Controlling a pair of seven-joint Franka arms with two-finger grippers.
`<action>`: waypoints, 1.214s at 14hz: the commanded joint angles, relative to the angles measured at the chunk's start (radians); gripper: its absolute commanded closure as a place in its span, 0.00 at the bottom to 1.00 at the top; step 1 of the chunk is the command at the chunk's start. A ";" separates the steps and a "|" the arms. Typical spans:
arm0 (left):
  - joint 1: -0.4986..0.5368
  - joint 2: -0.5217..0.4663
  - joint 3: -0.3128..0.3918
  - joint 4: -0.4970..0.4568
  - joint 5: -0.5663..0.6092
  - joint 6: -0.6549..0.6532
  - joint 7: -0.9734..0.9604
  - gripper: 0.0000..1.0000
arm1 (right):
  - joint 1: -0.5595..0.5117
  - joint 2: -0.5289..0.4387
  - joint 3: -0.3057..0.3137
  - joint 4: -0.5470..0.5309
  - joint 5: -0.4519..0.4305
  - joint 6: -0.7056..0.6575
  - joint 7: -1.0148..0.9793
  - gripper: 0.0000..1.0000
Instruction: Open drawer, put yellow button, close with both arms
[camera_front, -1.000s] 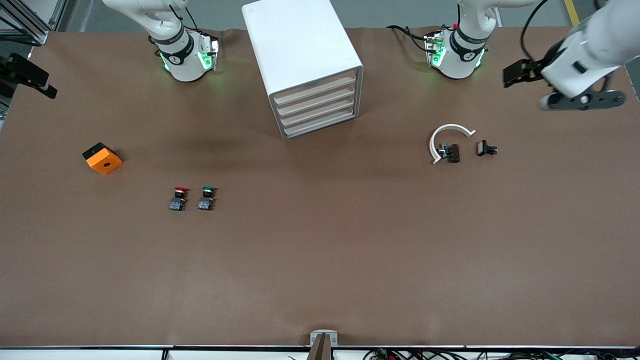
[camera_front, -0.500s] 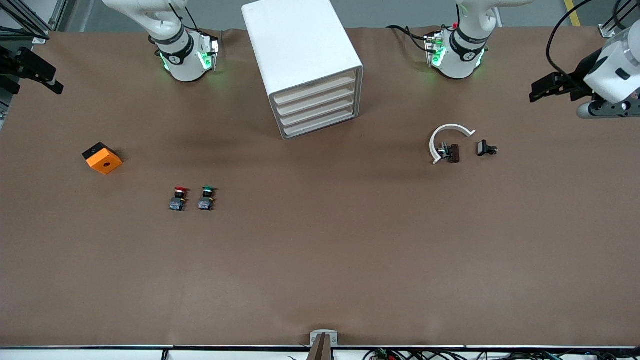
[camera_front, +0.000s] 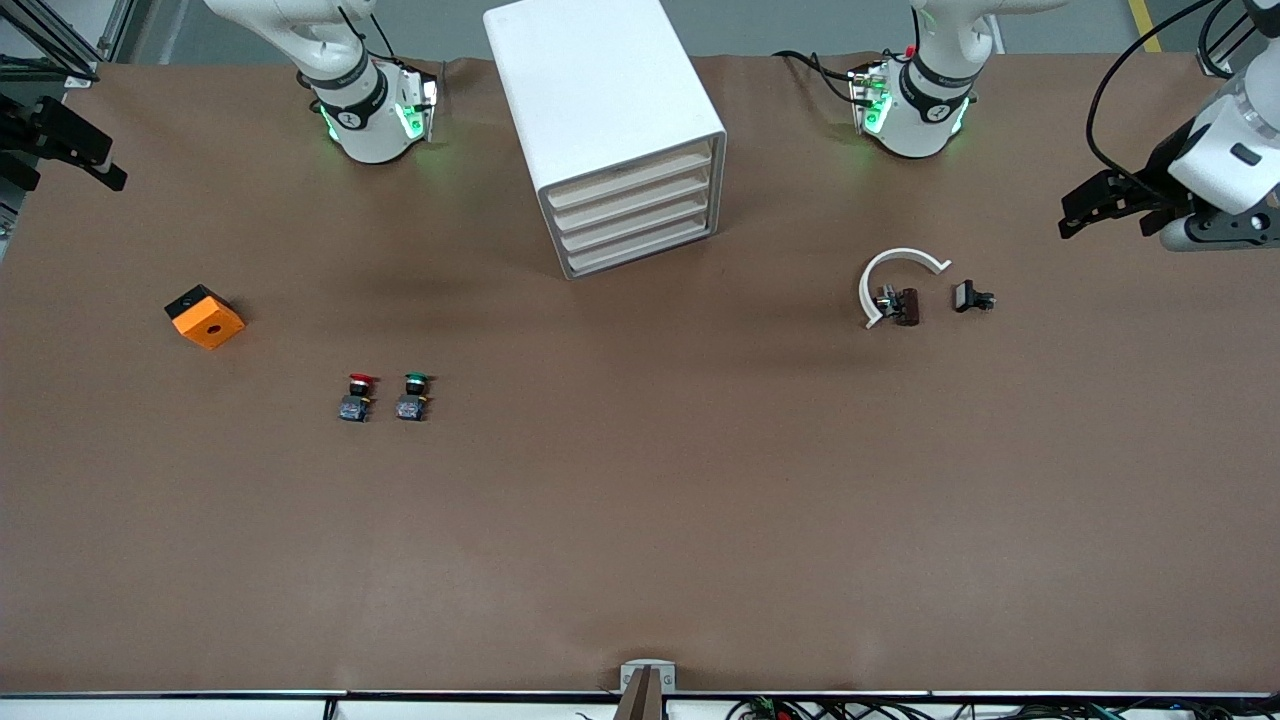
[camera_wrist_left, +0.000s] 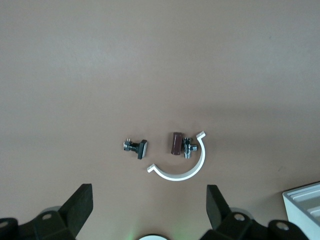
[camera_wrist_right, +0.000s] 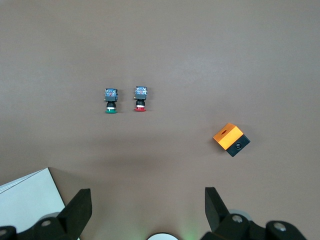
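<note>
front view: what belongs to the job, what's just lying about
Job: top drawer, shut; left tool, right tool, open over the table's ends. The yellow button shows at the left.
Lying about: red button, green button, white half-ring, two dark parts.

You had a wide table (camera_front: 640, 520) covered edge to edge in plain brown matte paper, lit evenly from above, with only soft shadows on it. Past its top edge lay a strip of grey floor (camera_front: 760, 25), crossed near one corner by a yellow floor line (camera_front: 1143, 22). Along the edge nearest the front camera ran a white rail (camera_front: 170, 706) with a small metal bracket (camera_front: 647, 678) at its middle and loose cables (camera_front: 850, 709) beside it.
</note>
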 joint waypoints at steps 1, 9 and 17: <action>0.000 0.015 0.003 0.060 -0.001 -0.010 0.014 0.00 | -0.016 -0.020 0.012 -0.019 -0.020 0.009 -0.008 0.00; -0.004 0.137 0.000 0.285 0.005 -0.134 0.010 0.00 | -0.019 -0.021 0.007 -0.021 -0.026 -0.016 -0.005 0.00; -0.017 0.142 -0.011 0.307 0.005 -0.165 0.007 0.00 | -0.027 -0.020 0.004 -0.021 -0.026 -0.019 -0.004 0.00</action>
